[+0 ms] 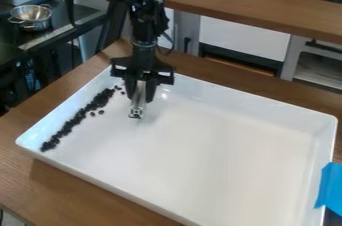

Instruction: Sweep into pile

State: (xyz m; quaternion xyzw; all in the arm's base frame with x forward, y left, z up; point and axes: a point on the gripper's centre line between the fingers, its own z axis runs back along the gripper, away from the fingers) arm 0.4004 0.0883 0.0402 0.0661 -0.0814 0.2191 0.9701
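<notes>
My gripper hangs over the upper left part of the white tray, shut on a pale, narrow tool that points down, its lower end at or just above the tray floor. Dark bean-like pieces lie in a long band along the tray's left side, from near the back corner to the front left. A few loose pieces sit just right of the band, a short way left of the tool.
The tray stands on a brown wooden table, with blue tape at its right edge. A metal pot sits on a dark surface at the upper left. Behind the table runs a wooden shelf.
</notes>
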